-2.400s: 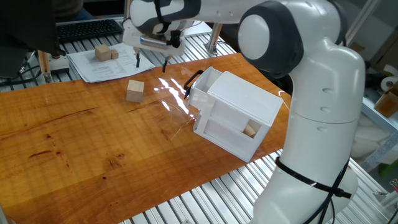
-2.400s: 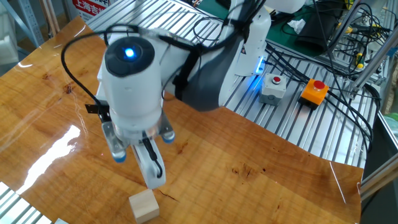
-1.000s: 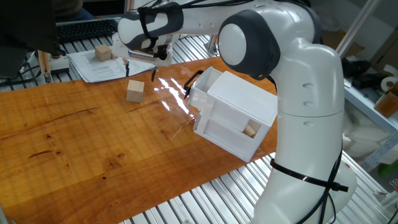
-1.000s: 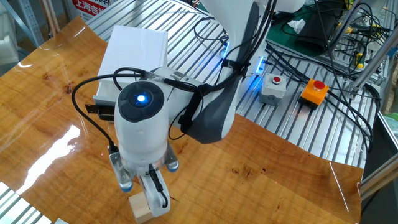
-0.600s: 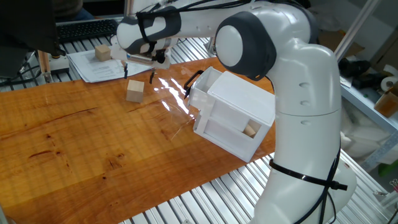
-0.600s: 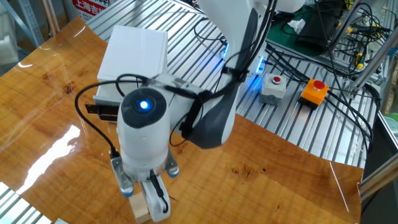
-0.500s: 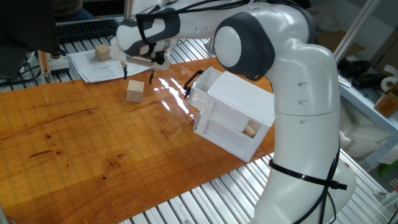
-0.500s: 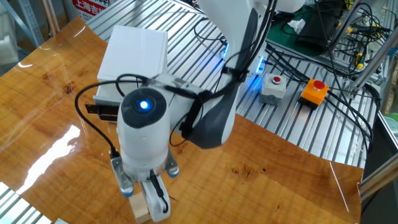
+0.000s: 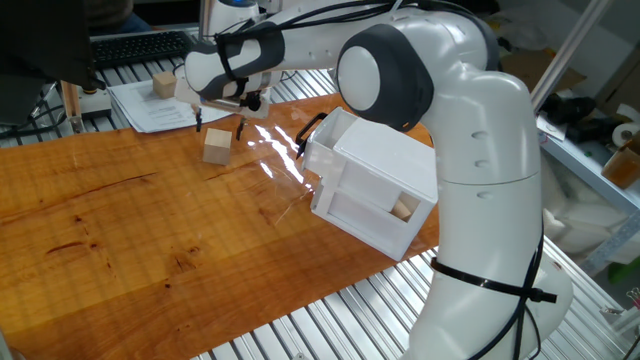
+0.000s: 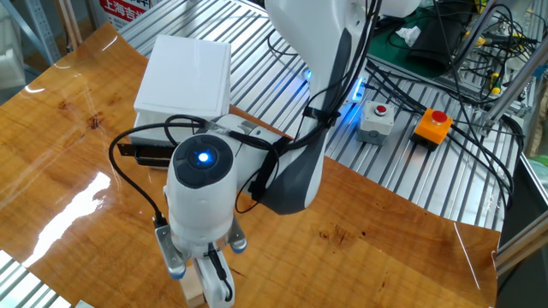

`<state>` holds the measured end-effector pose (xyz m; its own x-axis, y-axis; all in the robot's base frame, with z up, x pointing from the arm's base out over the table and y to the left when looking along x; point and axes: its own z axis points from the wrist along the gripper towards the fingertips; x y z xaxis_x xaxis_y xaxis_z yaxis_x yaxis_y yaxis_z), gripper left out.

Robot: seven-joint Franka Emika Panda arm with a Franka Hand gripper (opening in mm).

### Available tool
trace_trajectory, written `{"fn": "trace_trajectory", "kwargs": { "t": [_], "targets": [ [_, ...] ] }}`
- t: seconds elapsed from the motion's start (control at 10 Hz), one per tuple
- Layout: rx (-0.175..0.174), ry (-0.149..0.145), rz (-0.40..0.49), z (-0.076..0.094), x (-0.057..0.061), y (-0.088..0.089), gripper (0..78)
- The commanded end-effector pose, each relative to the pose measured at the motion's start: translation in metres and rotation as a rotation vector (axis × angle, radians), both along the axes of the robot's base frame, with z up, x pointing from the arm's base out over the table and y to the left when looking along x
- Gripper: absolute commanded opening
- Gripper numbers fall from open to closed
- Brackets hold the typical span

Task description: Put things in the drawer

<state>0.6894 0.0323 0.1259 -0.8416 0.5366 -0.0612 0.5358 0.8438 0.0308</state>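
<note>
A pale beige wooden cube (image 9: 217, 147) lies on the wooden table, left of the white cabinet (image 9: 380, 185). My gripper (image 9: 219, 124) is open and hangs just above this cube, one finger on each side. In the other fixed view the gripper (image 10: 199, 282) and its round wrist cover most of the cube (image 10: 193, 292). The drawer (image 9: 322, 143) with the black handle (image 9: 310, 127) sticks out of the cabinet toward the cube. Another cube (image 9: 403, 207) shows inside the cabinet's open lower compartment. The cabinet also shows in the other fixed view (image 10: 184, 73).
Two more cubes (image 9: 167, 85) sit on a sheet of paper (image 9: 165, 108) at the table's far edge, by a keyboard (image 9: 140, 45). The robot's white base (image 9: 490, 250) stands at the right. Button boxes (image 10: 431, 125) and cables lie on the slatted metal surface.
The gripper has moved left from near the cabinet to over the loose cube and come down closer to it, staying open. The cube and cabinet have not moved.
</note>
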Motion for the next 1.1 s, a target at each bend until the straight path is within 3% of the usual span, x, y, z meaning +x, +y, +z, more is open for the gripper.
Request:
{"fn": "trace_trajectory", "kwargs": {
  "t": [0.1,1.1],
  "targets": [
    [-0.004,-0.002,-0.002,-0.004,0.002,0.000,77.4],
    [-0.013,0.004,0.002,-0.020,0.002,0.001,77.4]
  ]
}}
